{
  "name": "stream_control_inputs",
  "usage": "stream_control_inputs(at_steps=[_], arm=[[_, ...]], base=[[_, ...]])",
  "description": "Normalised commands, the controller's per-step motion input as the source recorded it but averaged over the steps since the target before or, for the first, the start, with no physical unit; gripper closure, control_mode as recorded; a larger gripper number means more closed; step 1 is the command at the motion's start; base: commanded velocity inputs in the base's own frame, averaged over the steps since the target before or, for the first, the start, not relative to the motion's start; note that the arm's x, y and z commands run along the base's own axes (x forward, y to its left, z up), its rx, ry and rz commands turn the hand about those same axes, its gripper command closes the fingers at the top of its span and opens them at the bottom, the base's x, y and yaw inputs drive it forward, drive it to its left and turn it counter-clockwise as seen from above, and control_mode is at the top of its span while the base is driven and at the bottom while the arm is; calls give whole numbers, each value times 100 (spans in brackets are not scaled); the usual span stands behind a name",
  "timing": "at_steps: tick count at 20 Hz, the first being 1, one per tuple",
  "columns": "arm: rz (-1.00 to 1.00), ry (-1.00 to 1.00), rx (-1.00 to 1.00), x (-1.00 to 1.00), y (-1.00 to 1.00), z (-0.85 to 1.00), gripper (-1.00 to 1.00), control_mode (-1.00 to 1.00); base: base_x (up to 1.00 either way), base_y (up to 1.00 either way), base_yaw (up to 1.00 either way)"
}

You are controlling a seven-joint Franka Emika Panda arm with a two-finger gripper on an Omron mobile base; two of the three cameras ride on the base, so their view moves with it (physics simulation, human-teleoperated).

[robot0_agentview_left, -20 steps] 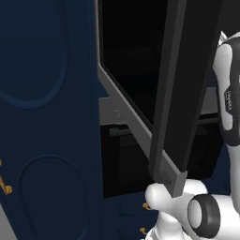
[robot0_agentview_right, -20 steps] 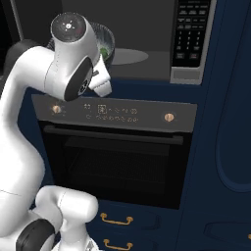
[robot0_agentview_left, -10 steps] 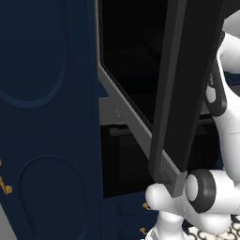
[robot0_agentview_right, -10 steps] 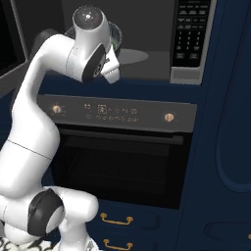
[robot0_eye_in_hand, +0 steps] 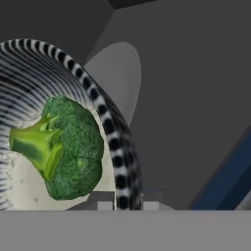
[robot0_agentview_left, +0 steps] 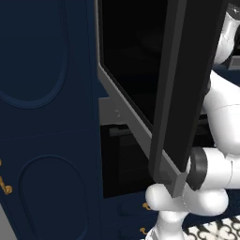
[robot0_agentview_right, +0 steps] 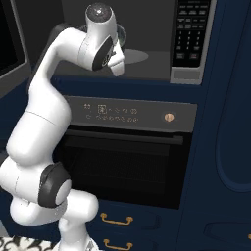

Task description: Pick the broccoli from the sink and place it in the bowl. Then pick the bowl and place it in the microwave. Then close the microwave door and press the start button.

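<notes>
From the camera on the base's left, the microwave door stood swung open toward the viewer, a tall black panel seen nearly edge-on, with the dark microwave cavity behind it and navy cabinets to the left of the door. The white arm rose just to the right of the door.

From the camera on the right, the arm reached up from the base into the microwave opening, its wrist inside the cavity above the oven — the keypad sat at the right side of the microwave, and a gold knob showed on the oven panel just below it. The bowl was barely visible behind the wrist.

From the hand camera, the gripper clamped the ribbed rim of the bowl, one fingertip on each side of the rim. The broccoli lay inside the bowl, stem pointing left in the picture. Beyond the rim lay the microwave's grey floor and its pale round turntable.
</notes>
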Motion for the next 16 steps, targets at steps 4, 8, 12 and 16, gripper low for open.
stream_control_inputs(at_steps=[4,8,12,16], arm=[[-3,3,0,58,7,0,100,-100],[-3,0,0,56,2,0,100,-100],[-4,1,0,38,0,0,100,-100],[-6,1,0,10,0,0,-100,-100]], base=[[0,0,0],[0,0,0],[0,0,0],[0,0,0]])
